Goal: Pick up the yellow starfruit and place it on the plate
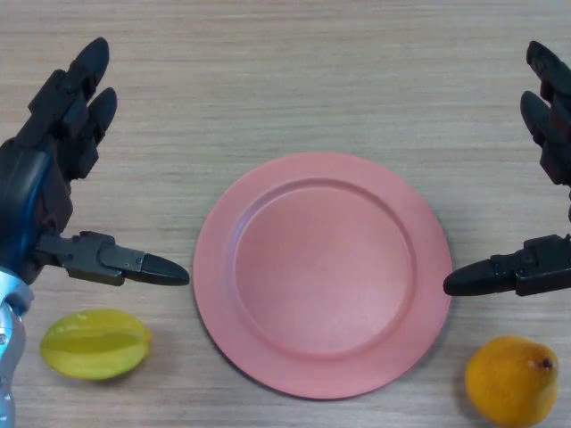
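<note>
The glossy yellow ridged starfruit (95, 343) is seen at the lower left of the frame on the pale wood-grain table (294, 80), its long axis lying nearly left to right, just below the left hand (53, 169). The round salmon-pink plate (321, 273) at centre holds nothing. Both the left hand and the right hand (549, 214) are held released, fingers straight. A rounded orange-yellow fruit (511, 380) is seen at lower right
</note>
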Action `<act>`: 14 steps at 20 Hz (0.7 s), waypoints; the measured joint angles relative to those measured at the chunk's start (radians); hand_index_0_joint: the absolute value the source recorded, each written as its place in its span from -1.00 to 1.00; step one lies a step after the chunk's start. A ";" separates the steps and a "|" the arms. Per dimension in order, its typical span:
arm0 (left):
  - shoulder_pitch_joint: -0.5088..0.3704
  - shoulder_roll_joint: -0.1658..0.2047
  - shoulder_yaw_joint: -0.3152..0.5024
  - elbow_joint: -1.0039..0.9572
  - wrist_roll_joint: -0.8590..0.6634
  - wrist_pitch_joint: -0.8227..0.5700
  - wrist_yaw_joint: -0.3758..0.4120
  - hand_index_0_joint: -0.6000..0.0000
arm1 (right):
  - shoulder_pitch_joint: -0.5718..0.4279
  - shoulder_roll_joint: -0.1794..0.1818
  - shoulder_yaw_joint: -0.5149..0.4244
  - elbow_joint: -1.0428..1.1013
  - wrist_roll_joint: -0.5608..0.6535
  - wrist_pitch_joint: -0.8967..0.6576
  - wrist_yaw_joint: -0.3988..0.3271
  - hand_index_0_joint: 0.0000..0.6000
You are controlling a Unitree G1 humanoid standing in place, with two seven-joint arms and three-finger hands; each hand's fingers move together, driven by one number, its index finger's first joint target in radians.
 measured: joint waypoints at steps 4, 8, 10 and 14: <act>0.000 0.001 0.000 0.005 0.001 0.000 0.000 1.00 | -0.006 0.000 0.000 0.001 0.000 0.000 0.000 -1.00; 0.000 0.001 0.000 0.019 0.003 0.000 0.000 1.00 | -0.007 0.000 0.000 0.006 0.000 -0.003 0.000 -1.00; 0.002 0.001 0.000 0.016 0.002 0.000 0.000 1.00 | -0.008 0.000 0.000 0.006 0.000 -0.004 0.000 -1.00; 0.055 0.002 0.023 -0.059 0.004 0.000 -0.065 1.00 | -0.015 0.000 0.005 0.012 0.000 -0.009 0.000 -1.00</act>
